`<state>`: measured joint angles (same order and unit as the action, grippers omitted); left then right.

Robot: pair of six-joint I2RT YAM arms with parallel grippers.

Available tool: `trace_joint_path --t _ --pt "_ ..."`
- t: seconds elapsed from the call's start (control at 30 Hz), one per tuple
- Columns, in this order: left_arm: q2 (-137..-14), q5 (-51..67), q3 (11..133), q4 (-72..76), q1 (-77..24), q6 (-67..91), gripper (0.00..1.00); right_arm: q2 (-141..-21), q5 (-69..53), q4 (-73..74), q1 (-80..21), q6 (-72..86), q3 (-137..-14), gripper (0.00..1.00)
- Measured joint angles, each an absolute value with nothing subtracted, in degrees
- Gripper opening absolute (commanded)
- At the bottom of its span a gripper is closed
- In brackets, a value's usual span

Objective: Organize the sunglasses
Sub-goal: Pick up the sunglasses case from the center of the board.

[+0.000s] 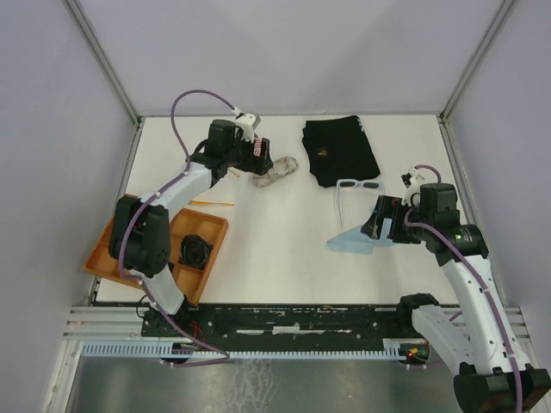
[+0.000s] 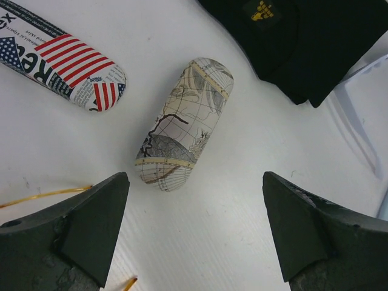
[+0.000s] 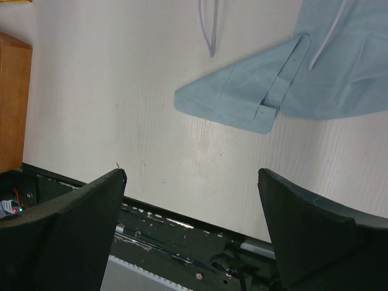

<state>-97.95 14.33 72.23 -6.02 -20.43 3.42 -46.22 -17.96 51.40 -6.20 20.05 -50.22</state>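
**Sunglasses: white pair (image 1: 358, 184) and amber pair (image 1: 213, 203), both loose on the table (image 1: 284, 249)**

Top view: we log the white pair right of centre, off the near corner of the black cloth (image 1: 340, 151), its arms reaching the blue cloth (image 1: 353, 243). Of the amber pair only two thin arms show, near the left edge beyond the orange tray (image 1: 108, 258).

Left wrist: the left gripper (image 2: 195, 179) is spread wide and empty, framing the map-print case (image 2: 185, 121). We judge it is lined up to take that case as housing for a pair.

Right wrist: the right gripper (image 3: 191, 176) is spread and empty over bare table by the near edge.

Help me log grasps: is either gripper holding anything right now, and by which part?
Nothing is held. The left gripper is open near the map-print glasses case; the right gripper is open by the light blue cloth.
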Motion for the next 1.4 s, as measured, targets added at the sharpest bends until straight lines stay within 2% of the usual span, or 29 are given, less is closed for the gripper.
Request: trace_joint_path --t 0.67,0.93,1.07,1.4 --pt "-123.0 15.38 95.98 -20.95 -23.81 -13.8 0.99 -46.92 -20.36 51.55 -6.2 19.05 -49.63 0.99" --pt "-126.91 15.25 99.61 -25.12 -23.81 -16.49 0.98 -47.64 -20.86 51.53 -6.2 18.98 -49.25 0.99" --pt "-128.4 16.12 102.69 -27.4 -23.81 -17.74 0.94 -47.75 -20.99 51.53 -6.22 18.96 -49.25 0.98" --pt "-130.96 19.77 106.21 -30.61 -23.81 -19.4 0.75 -47.97 -21.02 51.53 -6.22 18.76 -49.25 0.98"
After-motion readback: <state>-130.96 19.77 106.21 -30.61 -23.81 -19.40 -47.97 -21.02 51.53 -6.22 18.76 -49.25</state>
